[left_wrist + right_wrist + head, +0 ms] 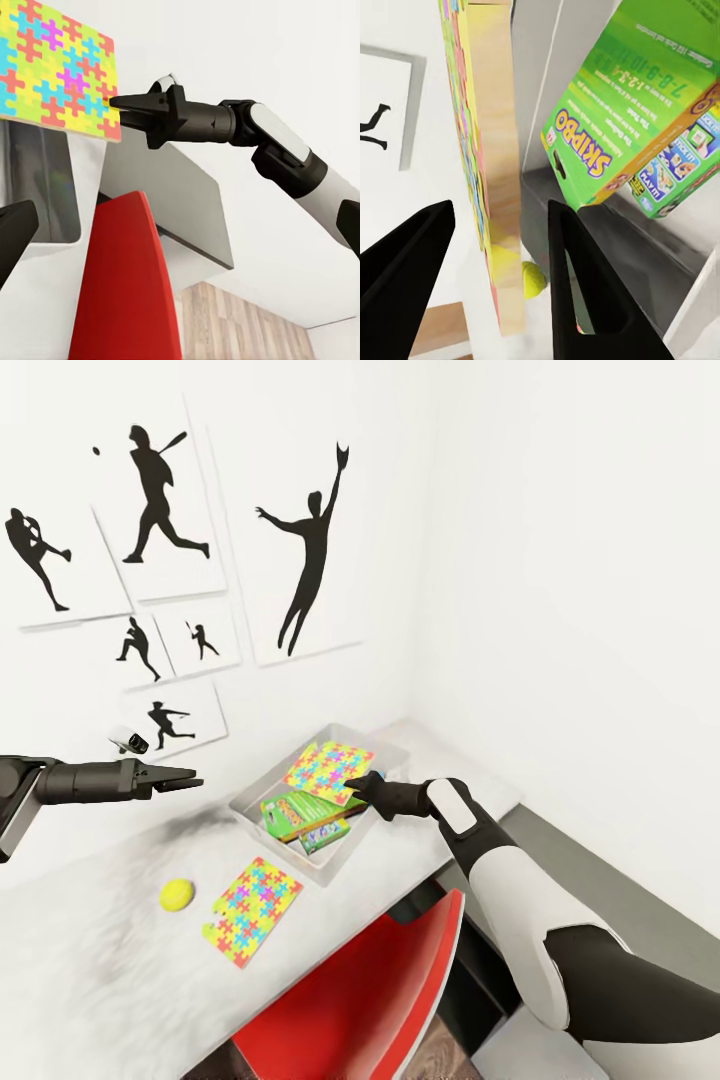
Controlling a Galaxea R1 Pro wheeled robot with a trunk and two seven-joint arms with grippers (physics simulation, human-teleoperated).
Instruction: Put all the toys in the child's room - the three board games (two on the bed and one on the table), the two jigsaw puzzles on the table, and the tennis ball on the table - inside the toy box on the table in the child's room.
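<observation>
Head view: the toy box (262,812) sits on the table (120,970) by the wall, with green board games (300,818) inside and one jigsaw puzzle (329,771) tilted over its far side, pinched at the edge by the right gripper (352,784). The second jigsaw puzzle (252,910) and the tennis ball (178,895) lie on the table just in front of the toy box, while the left gripper (190,782) hovers beside the toy box, its fingers wide open and holding nothing.

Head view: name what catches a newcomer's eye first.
The right gripper holds a bright jigsaw puzzle over the grey toy box, where green board games already lie. On the white table wait a second puzzle and the tennis ball.
</observation>
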